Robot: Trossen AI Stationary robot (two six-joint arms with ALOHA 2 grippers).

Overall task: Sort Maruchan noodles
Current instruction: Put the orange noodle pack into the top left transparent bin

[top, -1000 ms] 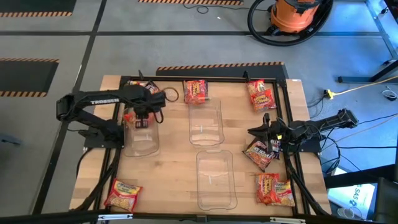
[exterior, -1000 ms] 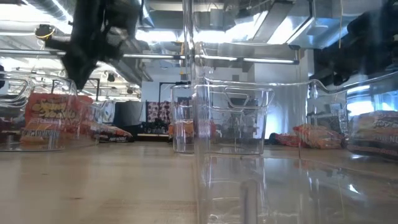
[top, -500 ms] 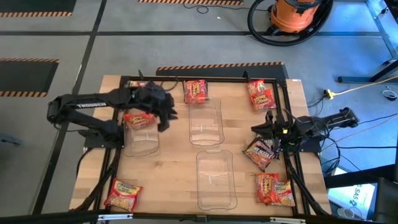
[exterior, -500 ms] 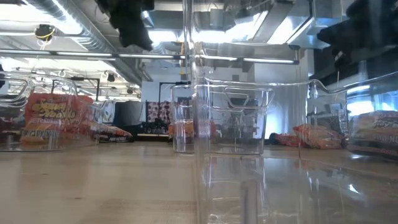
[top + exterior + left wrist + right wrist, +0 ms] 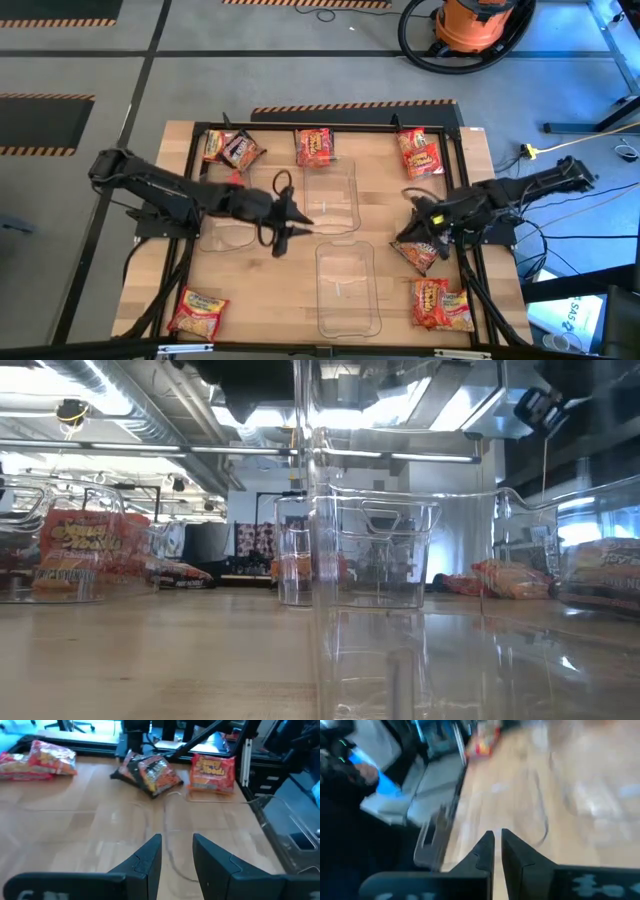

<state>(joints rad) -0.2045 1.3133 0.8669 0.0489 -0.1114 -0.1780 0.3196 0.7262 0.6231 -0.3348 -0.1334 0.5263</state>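
Ramen packets lie scattered around the wooden tabletop [image 5: 280,280], among three clear bins. The left gripper [image 5: 296,228], fingers slightly parted and empty, reaches over the middle. The right gripper [image 5: 413,204], pressed together and empty, hovers beside a dark packet [image 5: 418,248].

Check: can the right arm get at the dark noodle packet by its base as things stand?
Probably yes. The right gripper, shut and empty, hovers just beyond the dark packet, which lies open on the table outside the clear bins. Nothing covers it.
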